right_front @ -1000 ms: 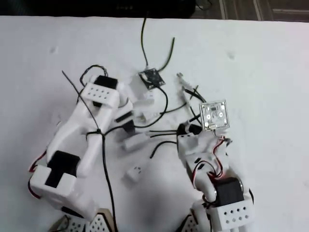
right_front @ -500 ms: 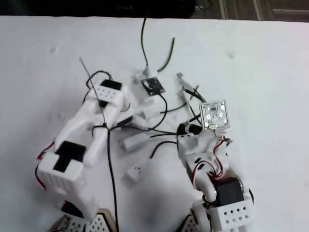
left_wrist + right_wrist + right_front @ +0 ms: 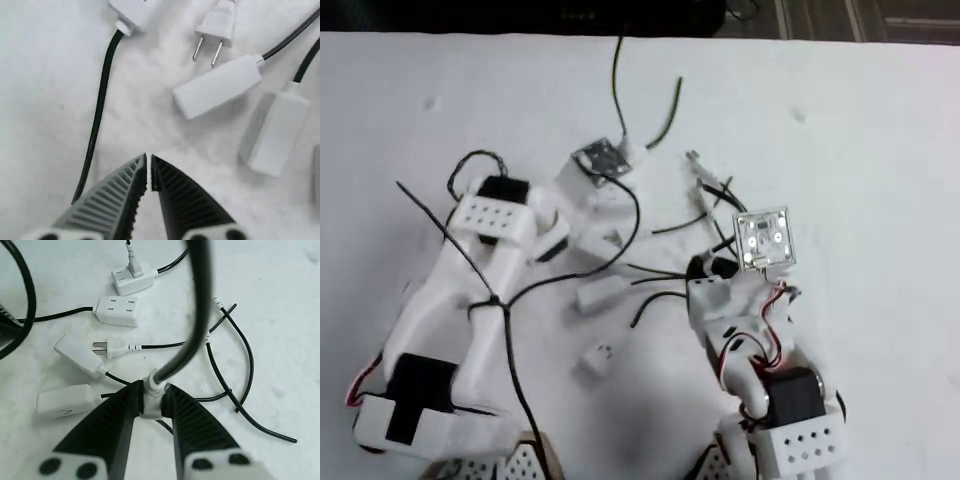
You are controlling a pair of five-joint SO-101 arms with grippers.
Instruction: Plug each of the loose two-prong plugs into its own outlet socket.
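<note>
My right gripper (image 3: 151, 388) is shut on the white body of a plug (image 3: 150, 402), whose black cord (image 3: 192, 325) rises toward the camera. Beyond it lie a loose two-prong plug (image 3: 113, 347) beside a white socket block (image 3: 79, 357), another socket (image 3: 118, 310), and a socket (image 3: 129, 282) with a plug in it. My left gripper (image 3: 149, 167) is shut on nothing, low over the table. Past its tips lie a loose two-prong plug (image 3: 217, 27) and white socket blocks (image 3: 217, 86) (image 3: 272, 132).
Black cords (image 3: 665, 220) crisscross the white table (image 3: 860, 130) between the two arms. A white socket block (image 3: 600, 292) and a small white cube socket (image 3: 595, 360) lie near the front. The left arm (image 3: 470, 280) stretches along the left side.
The left arm swung right and forward, then back to the left, its wrist now farther left and nearer the front. The right arm has stayed still.
</note>
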